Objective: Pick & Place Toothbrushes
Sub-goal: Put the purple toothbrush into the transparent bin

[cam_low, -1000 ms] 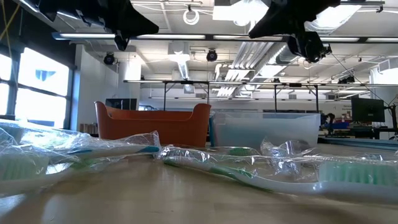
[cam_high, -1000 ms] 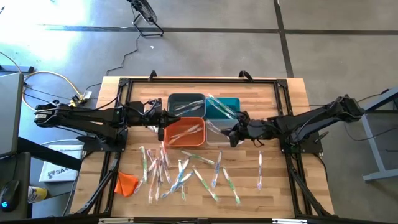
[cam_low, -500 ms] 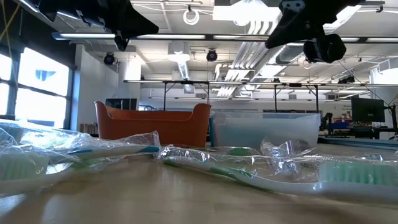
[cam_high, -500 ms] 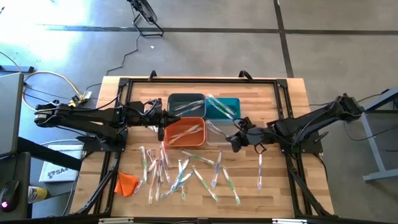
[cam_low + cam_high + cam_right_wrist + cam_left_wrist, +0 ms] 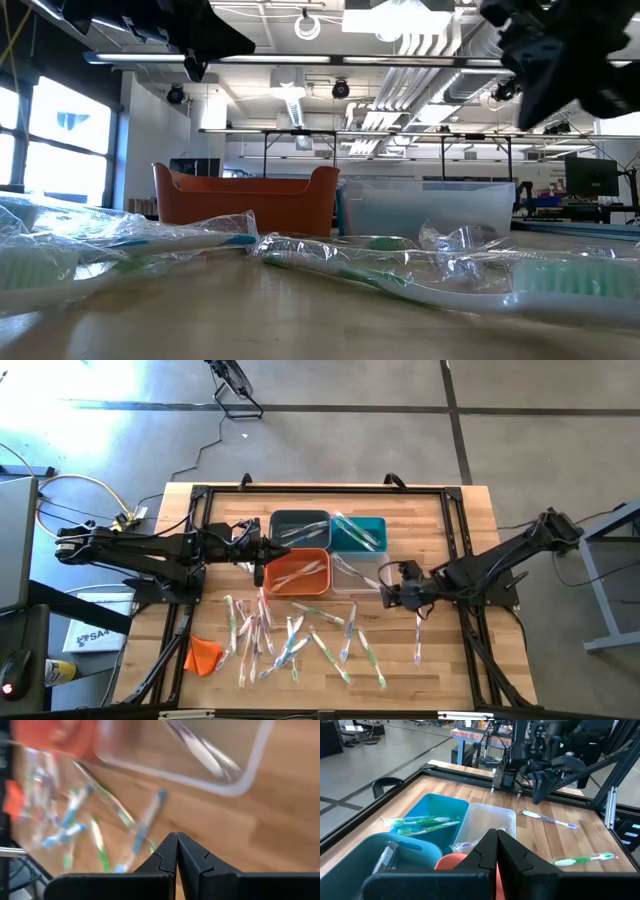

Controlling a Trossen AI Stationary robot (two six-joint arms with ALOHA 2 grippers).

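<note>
Both end effectors closed and empty above the worktop [image 5: 450,520].

The right end effector [image 5: 386,596] hangs pinched shut just beside the clear bin [image 5: 352,574], near a lone toothbrush [image 5: 418,635]. The left end effector [image 5: 259,568], fingers pressed together, sits at the orange bin's [image 5: 300,572] edge. Most toothbrushes [image 5: 290,640] lie scattered on the near side; a few rest in the bins.

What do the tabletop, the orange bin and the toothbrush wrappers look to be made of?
Tabletop: wood, probably butcher-block, going by the parallel light-brown strips with grain; matte finish.
Orange bin: likely moulded plastic, with smooth, evenly coloured walls and rounded corners, slightly glossy.
Toothbrush wrappers: thin clear plastic film, crinkled and catching bright highlights, with the brushes visible through it.
</note>
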